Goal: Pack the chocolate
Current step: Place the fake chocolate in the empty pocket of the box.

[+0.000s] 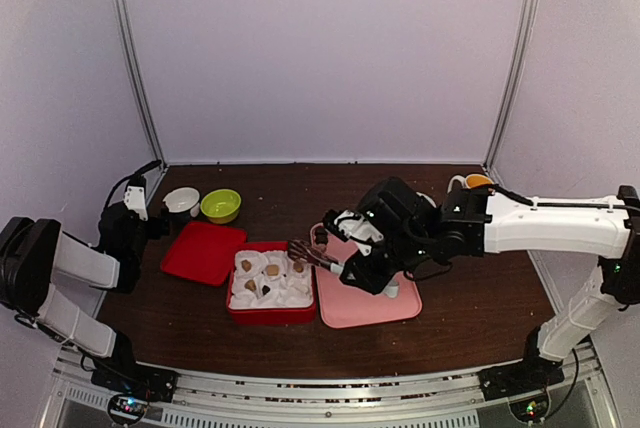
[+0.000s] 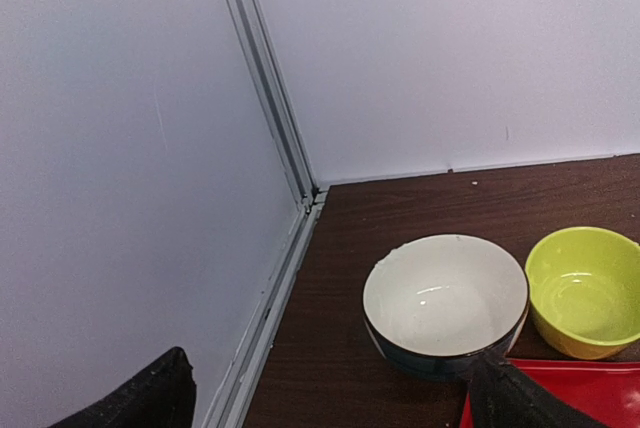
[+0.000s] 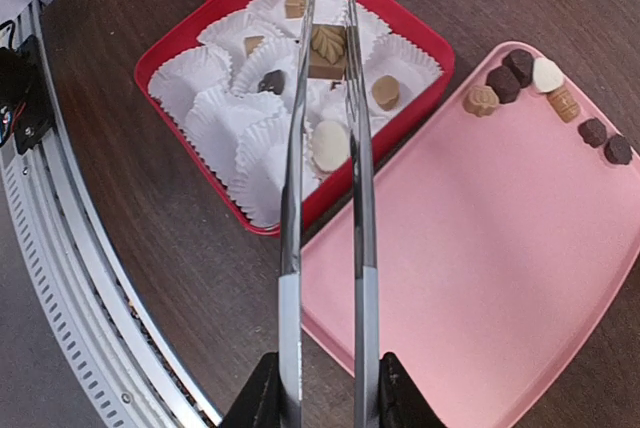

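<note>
The scene is enclosed by pale, plain walls (image 1: 320,48), joined at the far corners by slim aluminium posts (image 1: 135,58). The floor of the cell is formed by a dark brown wood-grain table (image 1: 480,278), and a perforated metal rail (image 1: 320,403) is run along its near edge.

At the left edge the left gripper (image 2: 332,358) is held above the table with its jaws spread wide and nothing between them. Toward the far left corner a white bowl (image 2: 445,298) with a dark outside is set just beside a yellow-green bowl (image 2: 585,293). A flat red lid (image 1: 203,251) is laid just in front of them.

Right of the lid, near the middle of the table, a red box (image 1: 270,314) is lined with white paper cups (image 3: 225,123). Several pieces of chocolate (image 3: 325,48) are seated in these cups. One light brown square piece is seen between the two blades of the metal tongs (image 3: 360,198); whether it is lifted or resting in a cup cannot be told. The tongs are pinched at their handle end by the right gripper (image 3: 328,393), its jaws narrowed onto them.

A pink tray (image 3: 480,248) is set against the box's right side, and more pieces are clustered along its far edge. An orange mug (image 1: 478,180) is partly hidden behind the right arm.
</note>
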Action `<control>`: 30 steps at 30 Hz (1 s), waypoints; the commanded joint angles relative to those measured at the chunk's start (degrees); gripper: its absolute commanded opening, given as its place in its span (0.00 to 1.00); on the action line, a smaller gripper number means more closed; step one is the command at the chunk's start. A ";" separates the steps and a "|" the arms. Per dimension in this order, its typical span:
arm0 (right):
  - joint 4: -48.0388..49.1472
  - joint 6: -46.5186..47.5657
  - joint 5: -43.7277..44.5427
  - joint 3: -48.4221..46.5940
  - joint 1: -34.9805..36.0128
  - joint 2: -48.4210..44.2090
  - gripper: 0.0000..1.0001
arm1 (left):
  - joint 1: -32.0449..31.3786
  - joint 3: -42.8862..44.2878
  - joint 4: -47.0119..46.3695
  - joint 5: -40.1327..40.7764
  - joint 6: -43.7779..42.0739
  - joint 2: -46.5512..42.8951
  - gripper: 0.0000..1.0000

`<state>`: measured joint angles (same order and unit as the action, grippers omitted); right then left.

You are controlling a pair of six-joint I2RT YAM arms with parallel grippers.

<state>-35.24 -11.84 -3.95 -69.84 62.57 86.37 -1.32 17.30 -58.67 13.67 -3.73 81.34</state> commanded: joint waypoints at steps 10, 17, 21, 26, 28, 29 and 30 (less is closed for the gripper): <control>5.72 2.87 -9.85 -9.92 4.22 12.50 0.24 | 0.33 -0.03 -3.10 -0.62 0.47 0.49 0.98; 5.80 3.12 -11.79 -13.12 5.49 17.94 0.24 | 0.33 -0.01 -3.10 -0.57 0.48 0.49 0.98; 5.39 3.39 -12.53 -14.27 5.96 19.88 0.24 | 0.35 -0.06 -3.11 -0.61 0.47 0.49 0.98; 4.70 3.56 -12.42 -14.93 6.23 21.22 0.24 | 0.35 -0.06 -3.11 -0.54 0.51 0.47 0.98; 4.75 3.53 -12.40 -14.93 6.27 21.54 0.24 | 0.36 -0.05 -3.07 -0.55 0.49 0.48 0.98; 4.75 3.57 -12.34 -15.05 6.28 21.74 0.24 | 0.29 0.00 -3.11 -0.54 0.51 0.49 0.98; 4.75 3.56 -12.24 -15.06 6.41 21.90 0.24 | 0.34 -0.01 -3.08 -0.59 0.48 0.46 0.98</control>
<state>-31.44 -8.93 -15.68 -82.72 68.47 107.68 -1.32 17.30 -58.67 13.67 -3.73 81.34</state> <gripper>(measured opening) 0.250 0.977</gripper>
